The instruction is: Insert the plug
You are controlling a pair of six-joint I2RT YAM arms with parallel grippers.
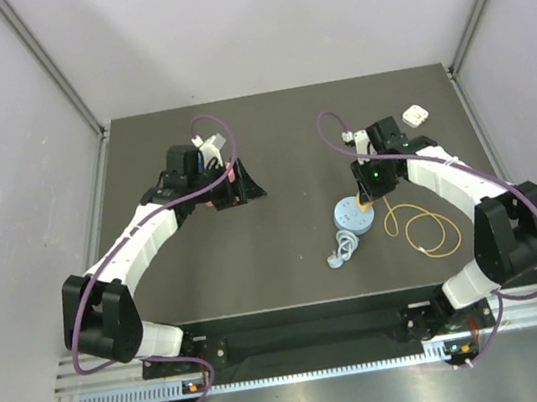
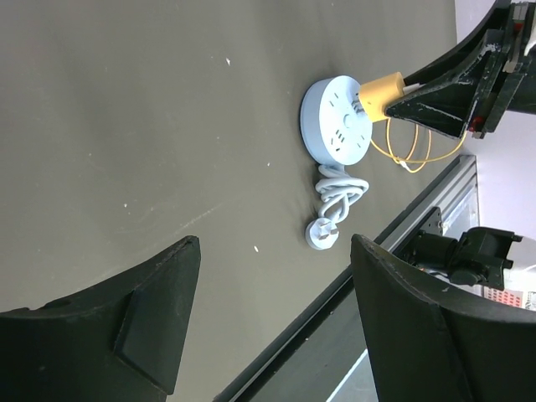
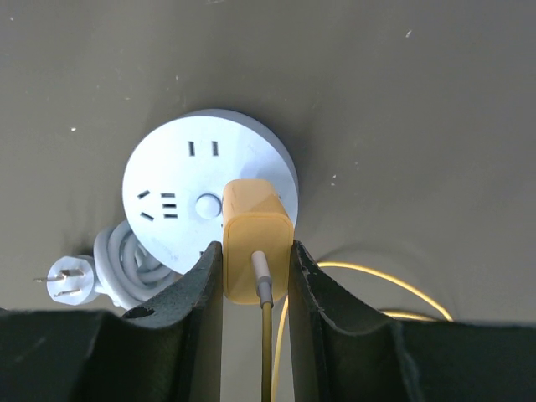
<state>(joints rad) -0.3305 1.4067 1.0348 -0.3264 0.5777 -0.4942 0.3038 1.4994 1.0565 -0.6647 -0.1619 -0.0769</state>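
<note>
Two right jaws pinch the plug (image 3: pixel 255 243) over the blue disc (image 3: pixel 167 172) edge; left jaws spread.

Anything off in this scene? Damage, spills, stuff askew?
Nothing damaged or spilled. The yellow plug, clamped between the right fingers, sits at the rim of the light-blue disc; whether it is seated cannot be told. The disc's grey cord lies coiled beside it, its pronged end loose on the table.

Left pincer (image 2: pixel 275 251) gapes wide; right pincer (image 3: pixel 255 251) clamps the plug (image 3: pixel 251 216), arms bowed inward
</note>
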